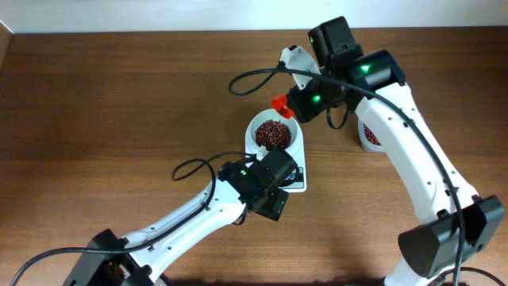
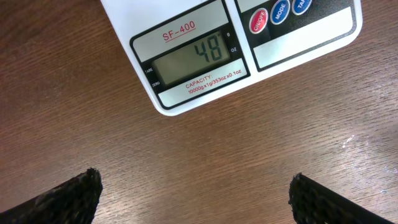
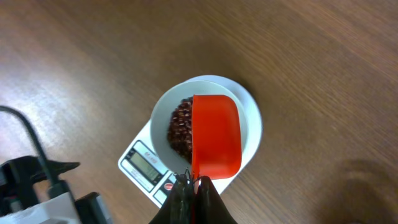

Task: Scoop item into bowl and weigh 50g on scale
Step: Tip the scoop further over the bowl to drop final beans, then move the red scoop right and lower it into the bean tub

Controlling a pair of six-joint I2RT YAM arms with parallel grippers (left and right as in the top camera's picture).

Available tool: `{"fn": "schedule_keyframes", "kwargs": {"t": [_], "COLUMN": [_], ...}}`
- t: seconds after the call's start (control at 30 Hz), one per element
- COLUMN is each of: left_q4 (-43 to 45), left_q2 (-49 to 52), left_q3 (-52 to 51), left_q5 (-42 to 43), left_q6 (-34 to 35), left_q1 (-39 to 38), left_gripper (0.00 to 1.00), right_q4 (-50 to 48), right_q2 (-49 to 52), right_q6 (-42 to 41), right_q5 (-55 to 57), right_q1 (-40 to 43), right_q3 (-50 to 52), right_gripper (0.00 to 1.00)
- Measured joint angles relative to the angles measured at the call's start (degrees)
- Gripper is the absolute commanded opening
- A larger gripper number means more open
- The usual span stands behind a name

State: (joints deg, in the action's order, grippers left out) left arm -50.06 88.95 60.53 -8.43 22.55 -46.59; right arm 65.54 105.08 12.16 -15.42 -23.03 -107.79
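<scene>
A white bowl [image 1: 294, 140] holding dark reddish-brown beans [image 1: 272, 134] stands on the white scale [image 1: 296, 182]. My right gripper [image 1: 295, 106] is shut on the handle of a red scoop [image 1: 279, 102] at the bowl's far rim. In the right wrist view the scoop [image 3: 215, 137] hangs over the bowl [image 3: 252, 118], covering part of the beans [image 3: 180, 127], with the gripper [image 3: 194, 182] clamped on its handle. My left gripper [image 1: 270, 202] is open just in front of the scale. Its wrist view shows the scale [image 2: 186, 28] with "48" on the display, and both fingertips [image 2: 78, 198] spread wide over bare wood.
A clear tub [image 1: 371, 137] with more beans sits to the right of the bowl, mostly hidden under the right arm. Black cables loop near the bowl's far side [image 1: 254, 77] and left of the scale [image 1: 190, 168]. The left arm's body [image 3: 37, 190] shows beside the scale.
</scene>
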Motion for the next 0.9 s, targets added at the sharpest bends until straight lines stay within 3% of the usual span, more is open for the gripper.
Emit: {"fn": "schedule_keyframes", "kwargs": {"t": [0.17,0.47,0.9], "left_q4": [0.0,0.0,0.0], "left_q2": [0.0,0.0,0.0], "left_q3": [0.0,0.0,0.0], "left_q5": [0.0,0.0,0.0], "left_q6": [0.0,0.0,0.0], "left_q1": [0.0,0.0,0.0], "left_gripper": [0.99,0.99,0.99], "right_q4": [-0.2,1.5,2.6], "right_q2": [0.1,0.1,0.1], "right_q6": [-3.0,-5.2,-5.8], "right_q5": [-0.1,-24.8,-29.1], "right_q1": [0.3,14.6,15.8], "right_q3": [0.0,0.0,0.0], "right_gripper": [0.04,0.04,0.04]}}
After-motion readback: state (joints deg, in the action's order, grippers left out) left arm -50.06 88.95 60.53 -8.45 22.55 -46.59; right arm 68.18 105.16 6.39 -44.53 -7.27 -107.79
